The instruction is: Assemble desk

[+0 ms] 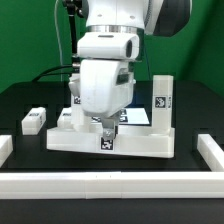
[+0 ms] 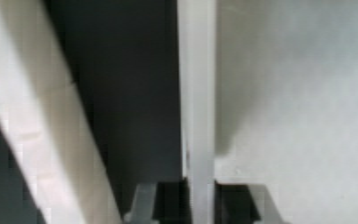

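At the far left, a left rail lies on the black surface, and a near rail runs along the front edge. Just right of the left rail, the leftmost leg lies on its side, apart from everything else. Further right a second leg also lies flat, just beside the left end of the desk top.

The desk top is held just above the middle of the surface, its raised rim facing up and a square tag on its near wall. The gripper comes straight down onto that near wall, right above the tag. In the wrist view the gripper has its dark fingers drawn in close on either side of a thin white wall of the desk top, pinching it; the picture is blurred, but no gap shows.

At the right end of the desk top an upright leg stands on end, tag facing near; whether it is seated in the corner cannot be told. A right rail lies at the far right.
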### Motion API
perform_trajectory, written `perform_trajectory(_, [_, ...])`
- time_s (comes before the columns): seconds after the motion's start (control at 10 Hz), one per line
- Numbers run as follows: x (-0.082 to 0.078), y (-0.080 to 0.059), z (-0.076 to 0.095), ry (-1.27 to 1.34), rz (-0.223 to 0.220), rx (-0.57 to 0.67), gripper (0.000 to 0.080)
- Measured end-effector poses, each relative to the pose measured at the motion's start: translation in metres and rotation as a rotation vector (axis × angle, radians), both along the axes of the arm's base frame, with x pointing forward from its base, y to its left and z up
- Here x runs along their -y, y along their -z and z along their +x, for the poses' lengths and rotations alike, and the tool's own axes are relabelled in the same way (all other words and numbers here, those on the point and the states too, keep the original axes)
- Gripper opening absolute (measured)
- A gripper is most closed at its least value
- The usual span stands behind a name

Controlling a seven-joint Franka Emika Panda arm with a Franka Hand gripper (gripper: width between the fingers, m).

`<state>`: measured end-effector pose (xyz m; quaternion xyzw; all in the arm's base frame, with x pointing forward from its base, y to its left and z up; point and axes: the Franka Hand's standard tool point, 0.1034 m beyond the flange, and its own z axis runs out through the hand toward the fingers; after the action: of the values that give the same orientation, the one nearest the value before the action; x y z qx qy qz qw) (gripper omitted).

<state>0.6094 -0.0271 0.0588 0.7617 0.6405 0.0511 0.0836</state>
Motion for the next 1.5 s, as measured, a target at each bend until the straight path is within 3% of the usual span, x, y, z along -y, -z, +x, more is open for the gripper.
perform_trajectory(0.1, [-0.004, 0.002, 0.007, -0.110, -0.016, -0.005, 0.0061])
perform_trajectory(0.3, [0.001, 0.011, 0.000, -0.036, -0.006, 0.005, 0.0061])
perform_trajectory(0.6, [0.000, 0.012, 0.001, -0.027, -0.004, 0.002, 0.0061])
perform_trajectory(0.8, [-0.016, 0.013, 0.012, -0.070, 0.002, 0.017, 0.0061])
perform_trajectory(1.2, [-0.055, 0.030, 0.037, -0.113, 0.021, 0.039, 0.0061])
perform_trajectory(1.4, [-0.058, 0.029, 0.054, -0.101, 0.007, 0.036, 0.0061])
perform_trajectory(1.5, [-0.058, 0.027, 0.055, -0.092, 0.000, 0.010, 0.0061])
